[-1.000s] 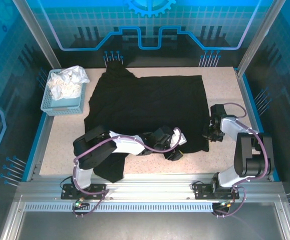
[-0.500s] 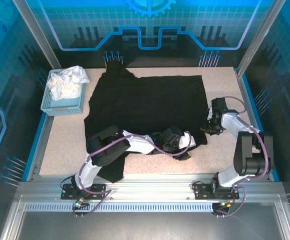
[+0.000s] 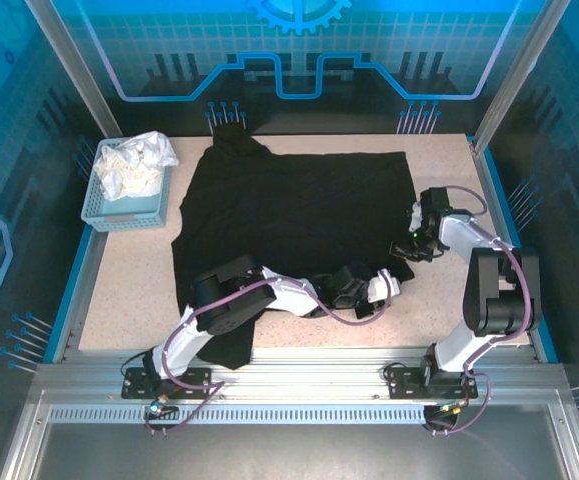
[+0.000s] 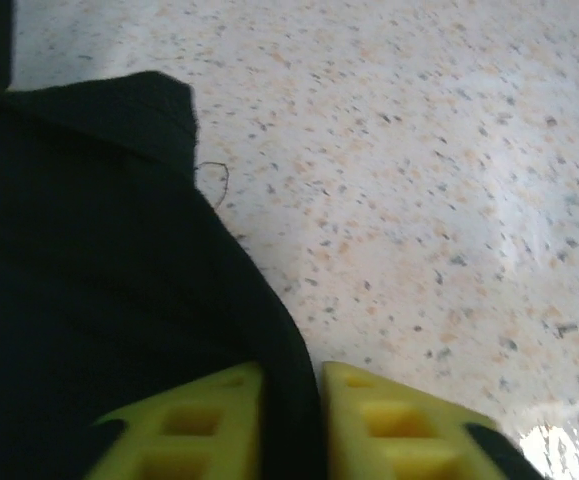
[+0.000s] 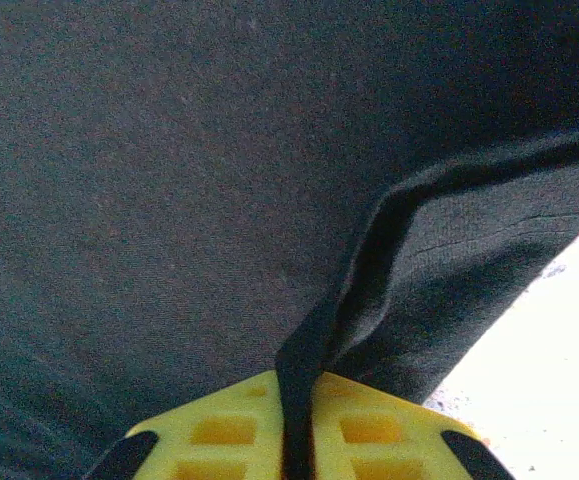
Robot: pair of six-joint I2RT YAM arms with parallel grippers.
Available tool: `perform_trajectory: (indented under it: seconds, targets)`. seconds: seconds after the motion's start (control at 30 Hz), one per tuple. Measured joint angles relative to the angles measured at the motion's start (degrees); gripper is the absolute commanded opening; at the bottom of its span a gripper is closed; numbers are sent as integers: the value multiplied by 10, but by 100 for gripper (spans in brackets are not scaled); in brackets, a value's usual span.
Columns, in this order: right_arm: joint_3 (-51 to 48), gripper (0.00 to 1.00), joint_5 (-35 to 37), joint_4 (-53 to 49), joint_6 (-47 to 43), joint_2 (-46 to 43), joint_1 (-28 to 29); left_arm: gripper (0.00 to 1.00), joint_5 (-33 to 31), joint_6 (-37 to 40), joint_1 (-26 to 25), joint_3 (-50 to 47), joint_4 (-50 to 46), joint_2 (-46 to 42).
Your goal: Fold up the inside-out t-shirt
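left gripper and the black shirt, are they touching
Touching. The left wrist view shows the left gripper closing on the edge of the black shirt, with fabric between its jaws.

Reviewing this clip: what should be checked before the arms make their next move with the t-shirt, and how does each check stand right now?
1. Left fingers shut on the t-shirt: not yet, they are still closing on its edge.
2. Right fingers shut on the t-shirt: ok, a fold runs between them.
3. Both grips on the t-shirt's right side: ok.
4. T-shirt lying flat: not ok, a fold stands up at the right fingers.
5. Basket away from both arms: ok.
6. Which face of the t-shirt is up: cannot tell.
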Motion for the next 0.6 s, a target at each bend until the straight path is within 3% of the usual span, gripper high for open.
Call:
perform_trajectory:
  seconds: [0.1, 0.2, 0.6]
  targets:
    - [7, 32, 0, -2, -4, 0, -2, 0, 4, -31, 6, -6, 22, 0]
    - [5, 39, 4, -7, -4, -9, -12, 0, 23, -73, 16, -26, 42, -1]
    - [-71, 45, 73, -29, 6, -147, -5, 0, 99, -253, 75, -79, 116, -13]
